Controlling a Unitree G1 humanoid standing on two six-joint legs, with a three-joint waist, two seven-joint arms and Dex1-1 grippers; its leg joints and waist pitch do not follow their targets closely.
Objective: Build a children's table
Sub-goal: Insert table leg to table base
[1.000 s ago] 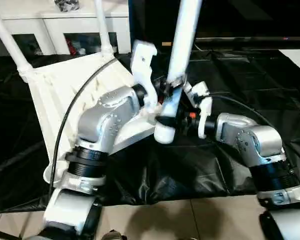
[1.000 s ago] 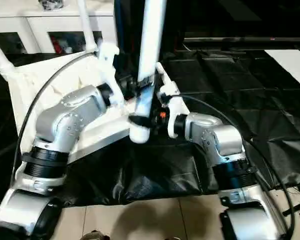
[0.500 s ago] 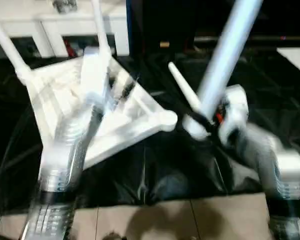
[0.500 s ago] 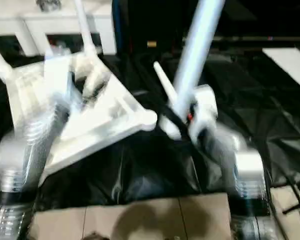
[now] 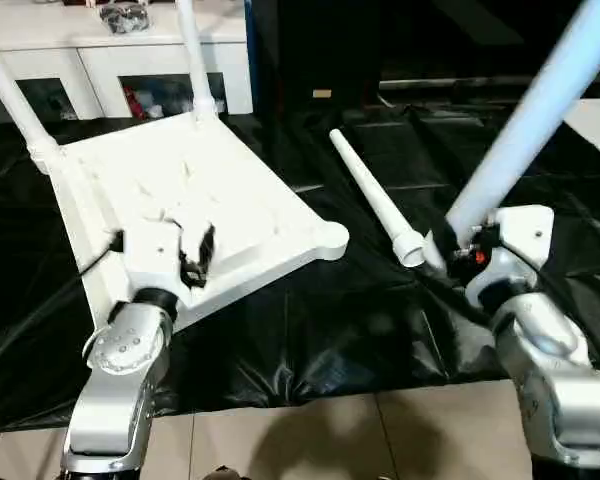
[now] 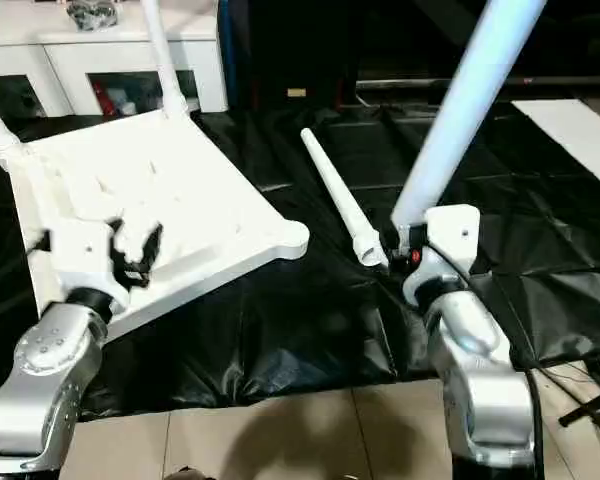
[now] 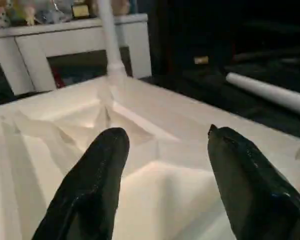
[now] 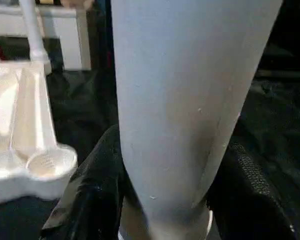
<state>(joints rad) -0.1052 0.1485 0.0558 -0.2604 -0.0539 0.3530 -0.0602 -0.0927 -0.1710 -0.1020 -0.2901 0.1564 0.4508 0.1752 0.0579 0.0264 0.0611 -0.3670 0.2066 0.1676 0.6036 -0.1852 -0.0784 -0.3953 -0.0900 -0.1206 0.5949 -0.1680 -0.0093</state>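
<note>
The left claw [image 7: 160, 165] has let go of the leg [image 5: 525, 130] and hangs spread over the upturned tabletop [image 5: 230, 200], which lies on the black worktop [image 5: 360, 330]. The right claw [image 8: 155, 200] alone now pinches that leg, tilted outward. A spare leg [image 5: 370, 195] lies beside the empty corner socket [image 5: 330, 237], probably the next target.

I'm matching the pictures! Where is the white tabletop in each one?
Left eye: tabletop, left half.
Right eye: left half.
Left wrist: beyond the left pincer.
Right wrist: beside the held leg.
Shared landmark: upright leg in its far corner.
</note>
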